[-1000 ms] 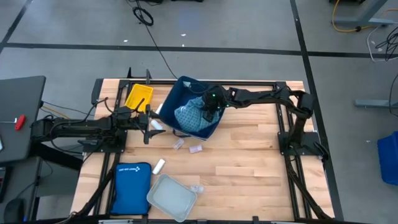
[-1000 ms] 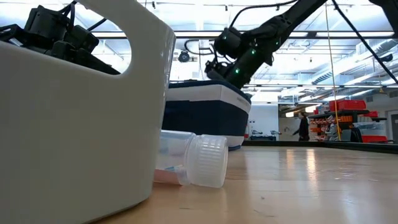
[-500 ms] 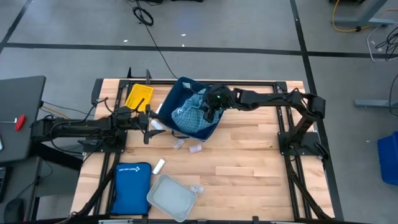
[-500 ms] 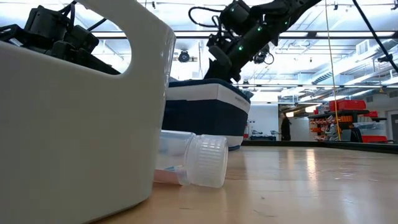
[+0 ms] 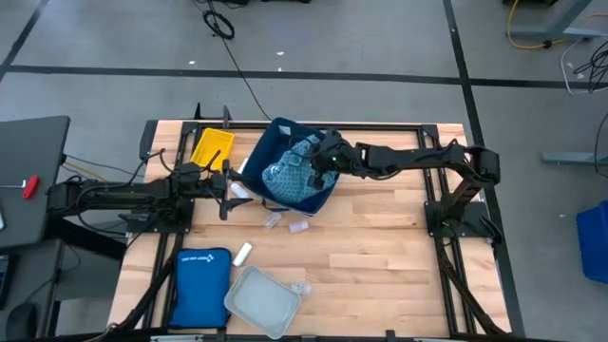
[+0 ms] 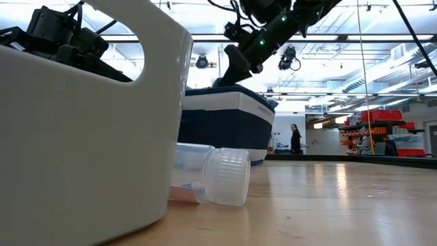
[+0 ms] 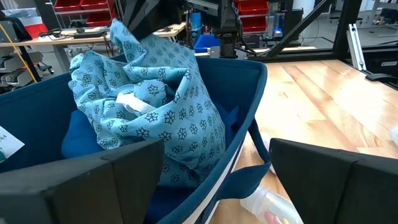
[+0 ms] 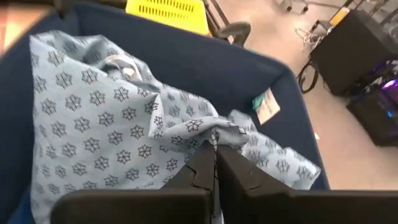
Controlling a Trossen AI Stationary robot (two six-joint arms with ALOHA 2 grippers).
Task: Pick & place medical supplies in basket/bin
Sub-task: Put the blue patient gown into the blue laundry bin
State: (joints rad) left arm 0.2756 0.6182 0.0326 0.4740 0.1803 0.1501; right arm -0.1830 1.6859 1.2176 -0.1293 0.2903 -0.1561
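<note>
The teal patterned cloth (image 5: 293,166) lies heaped in the large navy bin (image 5: 328,195) at the table's far middle, its top drawn up into a peak (image 7: 124,37). My right gripper (image 8: 215,163) hovers over the bin, shut on that cloth. My left gripper (image 5: 228,193) waits open and level just left of the bin, with a vial (image 5: 240,191) by its fingers. Dark blue fabric (image 7: 78,134) shows under the cloth in the bin. More vials (image 5: 299,228) lie on the wood nearer the front. My right gripper pinches a raised fold of the patterned cloth (image 8: 214,134) between its two fingers, coming in at a slant from the right. That fold hangs up under the fingers (image 7: 140,18), while the rest of the cloth stays piled in the bin.
A yellow bin (image 5: 211,147) sits at the far left corner. The flat blue pouch (image 5: 199,285) and the grey tray (image 5: 263,301) lie at the near edge, with vials (image 5: 243,252) (image 5: 302,288) beside them. A capped vial (image 6: 215,176) lies close to the low camera.
My right gripper has risen above the navy bin, still over it. The part of the patterned cloth it holds has been drawn up with it and bunched toward the bin's far side, while the lower part stays inside the bin.
</note>
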